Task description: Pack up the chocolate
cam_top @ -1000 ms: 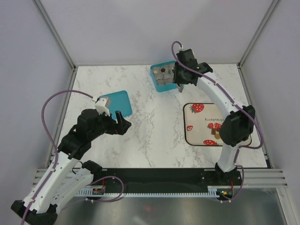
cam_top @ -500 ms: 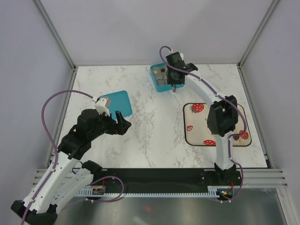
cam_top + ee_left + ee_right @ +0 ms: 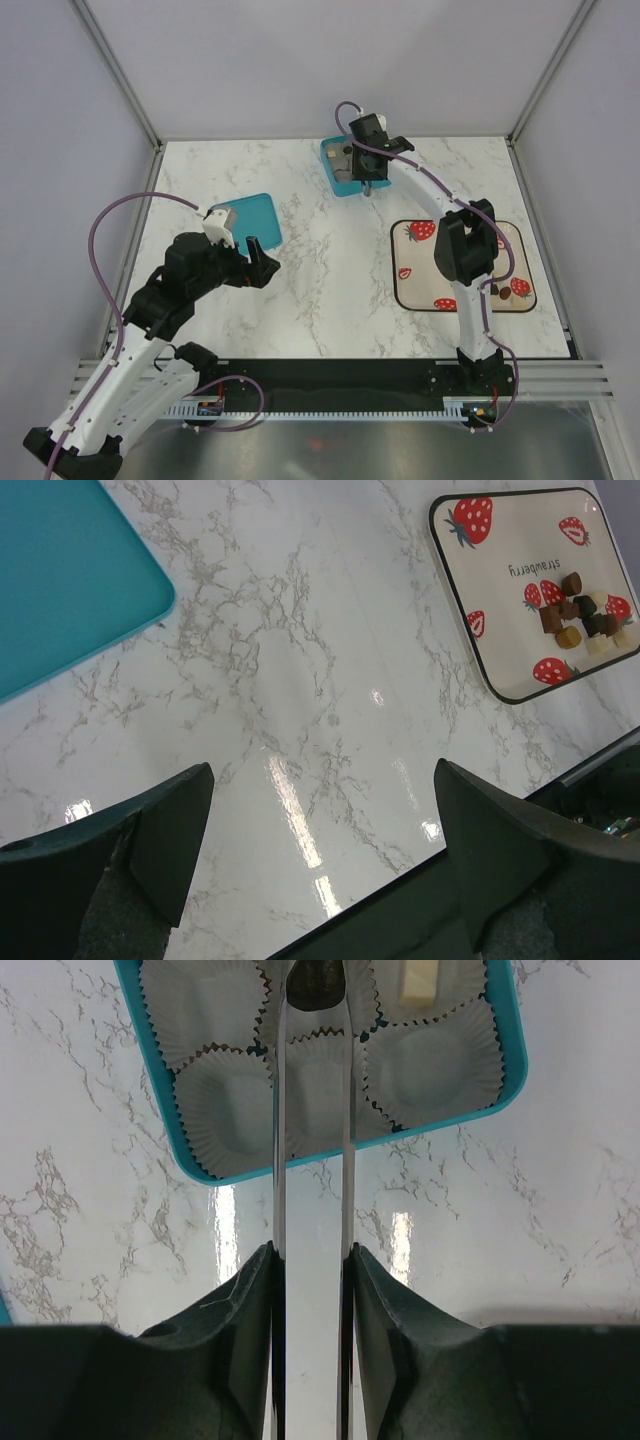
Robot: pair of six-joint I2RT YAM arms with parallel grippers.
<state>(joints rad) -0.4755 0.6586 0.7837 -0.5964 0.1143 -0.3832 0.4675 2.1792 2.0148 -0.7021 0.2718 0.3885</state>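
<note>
The chocolate [image 3: 580, 615], several small dark, tan and whitish pieces, lies on the strawberry-print tray [image 3: 510, 610] and shows beside the right arm in the top view [image 3: 505, 292]. My right gripper [image 3: 316, 970] has long thin metal blades closed on one dark chocolate piece [image 3: 316, 988] over the teal box [image 3: 330, 1155] of white paper cups. A whitish piece [image 3: 420, 980] sits in a cup to its right. In the top view the right gripper [image 3: 362, 165] covers the box's [image 3: 340, 170] right part. My left gripper [image 3: 320, 810] is open and empty above bare marble.
A flat teal lid [image 3: 250, 220] lies just beyond the left gripper, also in the left wrist view [image 3: 60, 590]. The tray [image 3: 425, 270] is at the right, partly under the right arm. The table's near edge [image 3: 420, 875] runs close under the left gripper.
The right arm has swung left, carrying its gripper from the box's right edge to over the box. The left arm has not moved.
</note>
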